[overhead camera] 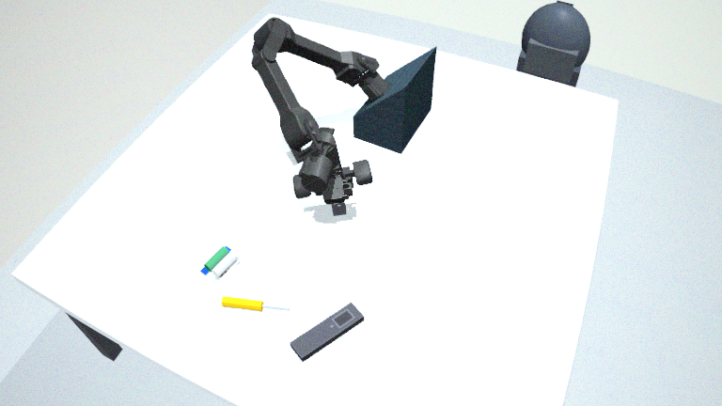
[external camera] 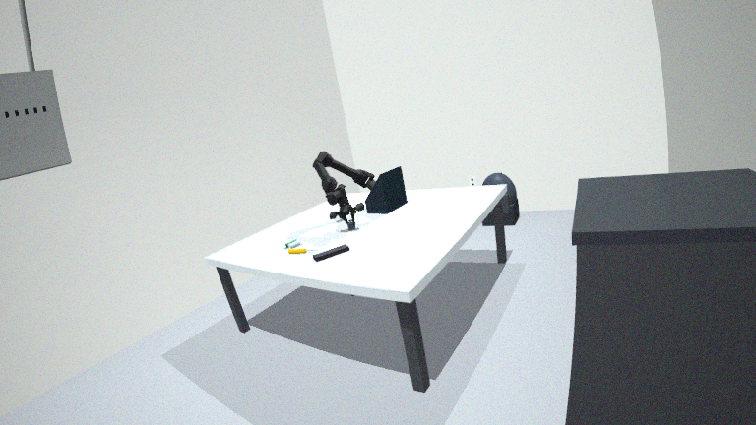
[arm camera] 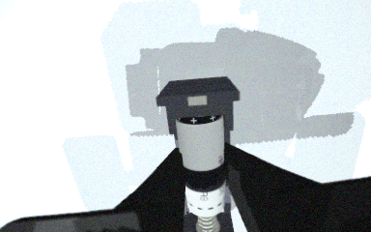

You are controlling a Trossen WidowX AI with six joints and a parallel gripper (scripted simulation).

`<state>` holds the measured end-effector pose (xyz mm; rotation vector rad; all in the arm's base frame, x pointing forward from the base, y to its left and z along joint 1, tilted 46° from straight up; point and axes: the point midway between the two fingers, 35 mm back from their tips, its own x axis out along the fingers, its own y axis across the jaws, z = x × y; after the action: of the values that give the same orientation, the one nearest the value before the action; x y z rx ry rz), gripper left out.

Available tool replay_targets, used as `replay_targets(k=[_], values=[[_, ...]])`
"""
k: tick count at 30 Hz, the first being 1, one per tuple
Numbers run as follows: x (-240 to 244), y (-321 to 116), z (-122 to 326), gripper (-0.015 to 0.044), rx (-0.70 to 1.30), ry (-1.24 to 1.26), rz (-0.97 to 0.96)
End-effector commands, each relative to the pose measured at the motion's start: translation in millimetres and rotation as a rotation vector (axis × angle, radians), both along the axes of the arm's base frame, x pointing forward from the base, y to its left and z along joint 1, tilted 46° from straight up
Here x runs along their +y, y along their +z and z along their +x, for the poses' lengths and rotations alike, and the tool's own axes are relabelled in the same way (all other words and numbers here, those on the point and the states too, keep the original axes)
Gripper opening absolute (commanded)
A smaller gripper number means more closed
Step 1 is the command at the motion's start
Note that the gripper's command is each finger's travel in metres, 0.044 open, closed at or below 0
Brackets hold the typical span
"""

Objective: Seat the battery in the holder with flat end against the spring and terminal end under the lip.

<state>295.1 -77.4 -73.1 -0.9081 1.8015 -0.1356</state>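
Battery (arm camera: 202, 145) is grasped by the claw (overhead camera: 338, 203) (external camera: 349, 223) (arm camera: 205, 180), its plus-marked end at the lip of the dark holder (overhead camera: 338, 210) (external camera: 350, 226) (arm camera: 198, 88). By the opposite end a coiled spring (arm camera: 208, 223) is seen. Farther out, a yellow screwdriver (overhead camera: 243, 304) (external camera: 297, 251) is laid near a dark oblong device (overhead camera: 327, 332) (external camera: 331, 253).

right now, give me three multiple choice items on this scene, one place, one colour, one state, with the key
1. Where is the yellow-handled screwdriver?
a) on the floor
b) on the table
c) in the holder

2. What colour is the tube beside the white one?
a) green
b) red
c) orange

3. How is the gripper?
a) wide open
b) shut on nothing
c) shut on the battery

b: top view shows it lying there.
a: its green shows.
c: the wrist view shows the battery between its fingers.
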Motion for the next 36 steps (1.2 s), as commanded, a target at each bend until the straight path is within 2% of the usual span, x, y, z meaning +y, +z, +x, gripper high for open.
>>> replay_targets(k=[1, 4, 18, 28, 36], values=[[0, 0, 1, 0.0102, -0.002, -0.002, 0.000], [0, 0, 1, 0.0177, -0.002, -0.002, 0.000], [11, 10, 1, 0.0177, -0.001, 0.000, 0.002], [63, 61, 6, 0.0440, -0.001, 0.000, 0.005], [64, 59, 5, 0.0440, -0.001, 0.000, 0.005]])
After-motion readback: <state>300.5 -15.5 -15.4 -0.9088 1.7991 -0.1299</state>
